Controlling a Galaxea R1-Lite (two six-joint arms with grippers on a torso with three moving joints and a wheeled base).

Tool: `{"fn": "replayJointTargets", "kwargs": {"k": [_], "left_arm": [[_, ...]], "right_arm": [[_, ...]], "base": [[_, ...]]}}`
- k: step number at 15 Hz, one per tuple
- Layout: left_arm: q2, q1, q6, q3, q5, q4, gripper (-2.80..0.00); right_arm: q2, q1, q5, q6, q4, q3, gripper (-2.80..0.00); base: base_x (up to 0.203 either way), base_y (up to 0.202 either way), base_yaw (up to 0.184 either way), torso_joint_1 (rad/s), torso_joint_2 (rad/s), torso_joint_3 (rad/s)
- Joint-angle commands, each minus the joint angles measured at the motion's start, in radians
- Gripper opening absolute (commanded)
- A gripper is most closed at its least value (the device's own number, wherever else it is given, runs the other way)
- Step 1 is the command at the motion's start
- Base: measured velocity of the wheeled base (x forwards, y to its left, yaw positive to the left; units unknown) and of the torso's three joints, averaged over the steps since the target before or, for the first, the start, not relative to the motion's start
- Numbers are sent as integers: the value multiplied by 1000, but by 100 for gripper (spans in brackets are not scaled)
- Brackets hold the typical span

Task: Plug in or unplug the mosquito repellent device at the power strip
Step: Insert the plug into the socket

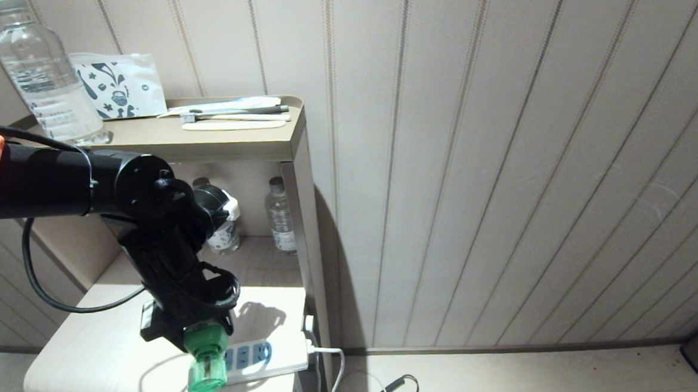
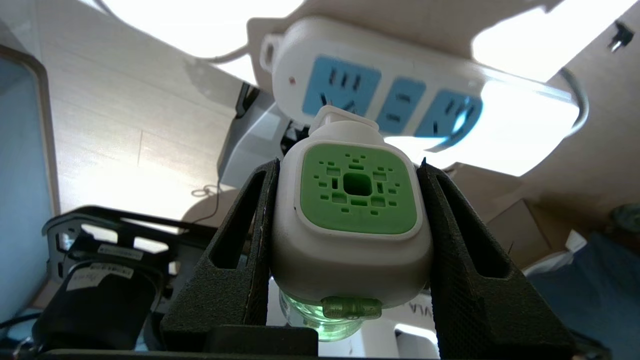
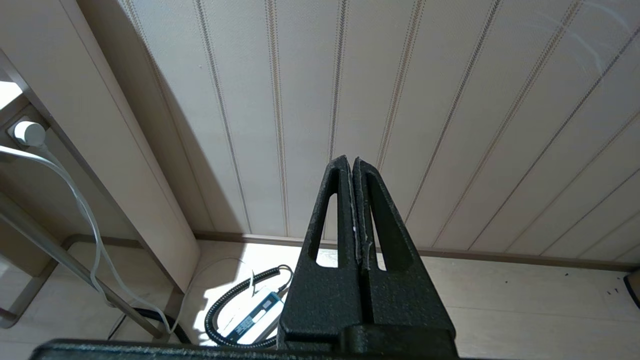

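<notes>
Two black fingers point(image 2: 250, 240) of the left gripper point(image 1: 204, 338) clamped the white head of the mosquito repellent device point(image 2: 352, 220), a light, stiff, smooth thing with a fragile-looking bottle, just above the power strip point(image 1: 262, 356) on the desk point(image 1: 95, 364), while the right gripper point(image 3: 354, 200) was closed and empty.

We seem to be in a hotel-style bedroom: striped panelled walls point(image 1: 502, 152), a bedside shelf unit point(image 1: 244, 143) carrying a toothbrush point(image 1: 231, 114), a sealed amenity pouch point(image 1: 121, 85) and complimentary water bottles point(image 1: 44, 74), with a low table point(image 1: 94, 358) at near left.
</notes>
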Motion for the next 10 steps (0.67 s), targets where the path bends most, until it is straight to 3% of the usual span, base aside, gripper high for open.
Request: {"fn": "replayJointTargets", "kwargs": {"k": [1, 10], "left_arm": [[15, 7, -4, 5, 0, -1, -280], [56, 12, -3, -2, -8, -29, -280]], "right_arm": [[0, 0, 0, 0, 0, 0, -280], [0, 0, 0, 0, 0, 0, -280]], "base": [[0, 0, 0, 0, 0, 0], [0, 0, 0, 0, 0, 0]]}}
